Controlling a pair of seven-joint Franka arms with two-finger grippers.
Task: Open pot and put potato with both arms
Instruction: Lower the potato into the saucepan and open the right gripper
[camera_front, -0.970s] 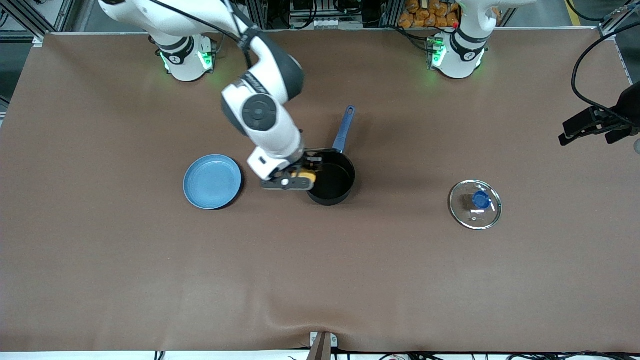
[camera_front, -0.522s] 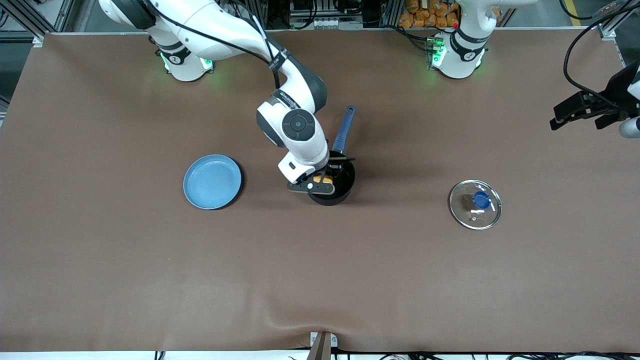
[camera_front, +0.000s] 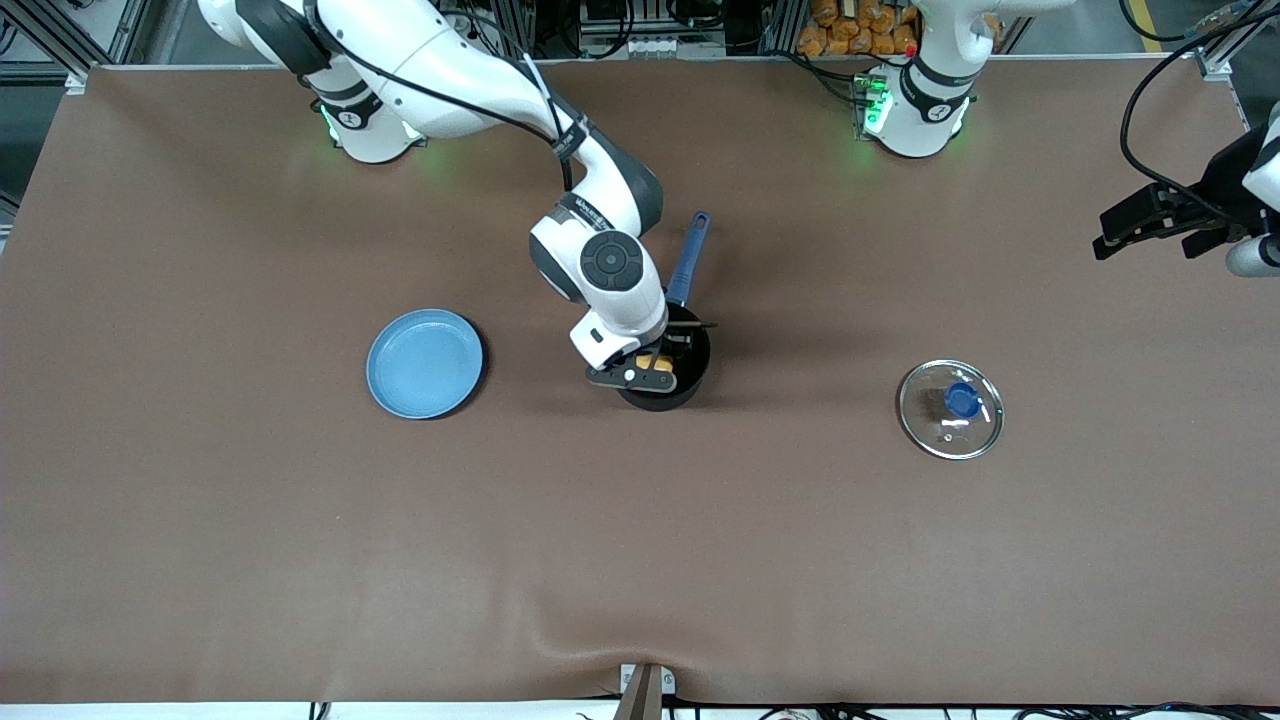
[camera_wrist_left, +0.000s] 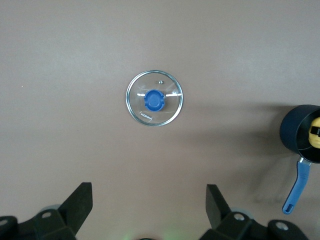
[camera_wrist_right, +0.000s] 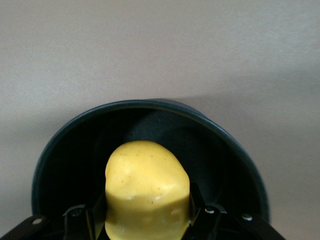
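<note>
The brown worktop (camera_front: 250, 560) carries everything, and the layout reads as a task well advanced. Seen from the front camera, the blue plate (camera_front: 425, 362) lies at about nine o'clock from the pot (camera_front: 692, 382), bare and well apart from it, probably where the potato was taken from.

The pot sits near the middle of the worktop with its blue handle (camera_front: 688, 258) pointing to roughly one o'clock, toward the arm bases, which leaves its open mouth free from above. The glass lid (camera_front: 950, 409) with its blue knob lies flat at about three o'clock from the pot, toward the left arm's end, far enough off not to obstruct the drop.

The right arm reaches down from its base so that the right end effector (camera_front: 652, 364) hangs over the pot's mouth, fingers clamped on the potato (camera_wrist_right: 147, 187). The right wrist view shows the yellow potato pinched on both sides with the dark pot interior directly below, so only the release appears to remain.

The left end effector (camera_wrist_left: 149, 210) waits high over the left arm's end of the worktop, at about two o'clock from the lid, its fingers spread wide and holding nothing.
</note>
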